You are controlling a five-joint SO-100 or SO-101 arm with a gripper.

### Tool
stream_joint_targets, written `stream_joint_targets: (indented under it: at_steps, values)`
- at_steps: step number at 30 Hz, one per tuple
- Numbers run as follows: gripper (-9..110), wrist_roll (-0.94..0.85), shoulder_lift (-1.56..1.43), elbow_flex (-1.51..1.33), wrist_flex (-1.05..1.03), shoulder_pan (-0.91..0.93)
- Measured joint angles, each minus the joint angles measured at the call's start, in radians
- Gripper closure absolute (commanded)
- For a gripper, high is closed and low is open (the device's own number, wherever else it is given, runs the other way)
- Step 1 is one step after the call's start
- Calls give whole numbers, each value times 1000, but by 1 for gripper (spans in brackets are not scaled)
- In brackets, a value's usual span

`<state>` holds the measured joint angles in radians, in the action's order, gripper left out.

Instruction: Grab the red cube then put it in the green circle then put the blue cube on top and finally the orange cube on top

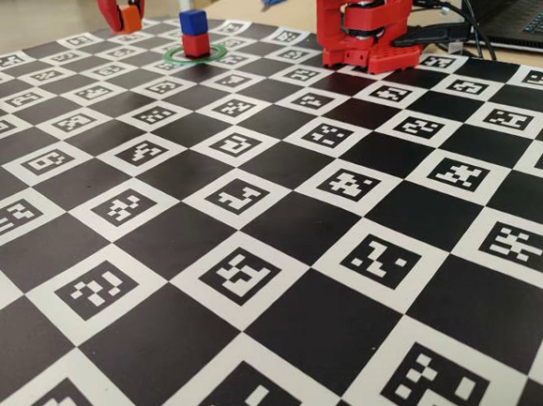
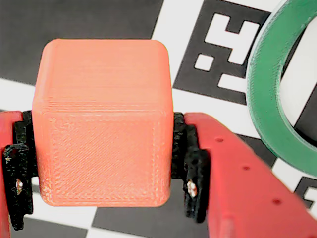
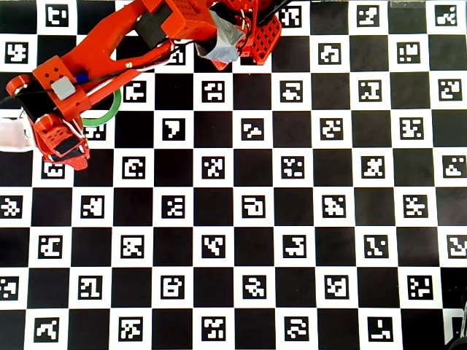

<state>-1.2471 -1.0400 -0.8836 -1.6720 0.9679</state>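
**A:** Start with the fixed view. What do you have?

**B:** Near the far edge of the checkered board [image 1: 257,260], the blue cube [image 1: 192,22] sits squarely on the red cube [image 1: 195,45], and the red one stands inside the green circle [image 1: 173,55]. To their left in this view, near the board's far left corner, your gripper [image 1: 128,20] hangs with the orange cube [image 1: 129,17] between its fingers. I judge two layers done, the last in hand.

**A:** And the wrist view?

**B:** The orange cube [image 2: 104,124] is clamped between the black pads [image 2: 189,158], gripped low on its side faces, so its bottom should be free to land flat. The green circle [image 2: 277,94] shows at the right, its cubes out of view.

**A:** Overhead?

**B:** Your arm [image 3: 102,55] covers the stack; only an arc of the green circle [image 3: 102,119] peeks out near the board's left edge. You'll need height before moving across, I think, or you'd knock the blue cube.
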Motion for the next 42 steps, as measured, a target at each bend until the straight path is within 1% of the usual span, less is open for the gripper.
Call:
stream_joint_targets:
  at_steps: [6, 14, 20, 27, 42]
  values:
    - [90, 0, -69, 0, -57, 0]
    - [90, 32, -233, -6, -63, 28]
    - [91, 61, -321, -97, -64, 63]
    - [91, 49, -416, -256, -48, 120]
    - [91, 9, -462, -419, 12, 247]
